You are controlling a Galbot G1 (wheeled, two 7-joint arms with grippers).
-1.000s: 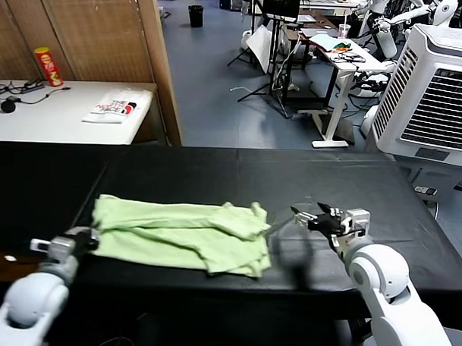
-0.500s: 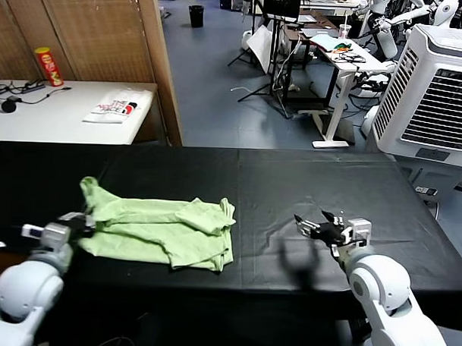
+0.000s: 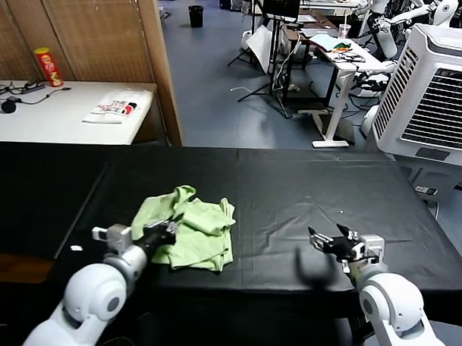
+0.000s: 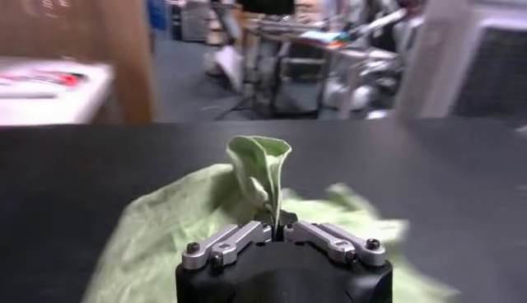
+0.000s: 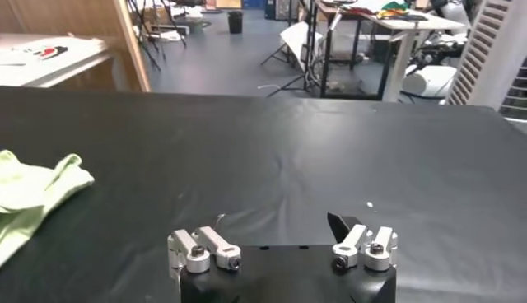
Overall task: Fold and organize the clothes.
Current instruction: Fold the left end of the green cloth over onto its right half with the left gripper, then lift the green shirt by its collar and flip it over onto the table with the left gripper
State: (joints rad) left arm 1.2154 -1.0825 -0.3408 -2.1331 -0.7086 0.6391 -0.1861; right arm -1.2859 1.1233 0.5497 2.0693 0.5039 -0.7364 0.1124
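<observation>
Black cloth covered the long table (image 3: 306,183) in a busy workshop, with a white side table (image 3: 58,114) behind it on the robot's left carrying a white packaged item (image 3: 118,106) and a red-and-yellow can (image 3: 48,66). On the black surface, left of centre, lay the shirt (image 3: 195,232), pale green and bunched into a rumpled heap several layers thick. The left gripper (image 3: 162,233) sat at the heap's near-left edge with its fingers pressed together on a fold of the shirt; in the left wrist view that fold (image 4: 262,169) stood up from between the fingertips as a peaked ridge, with the remaining fabric spread below it. The right gripper (image 3: 329,243) hovered low over bare black cloth well to the right of the shirt, fingers spread wide and holding nothing. A large white air cooler (image 3: 438,97) stood beyond the table's far right corner.
</observation>
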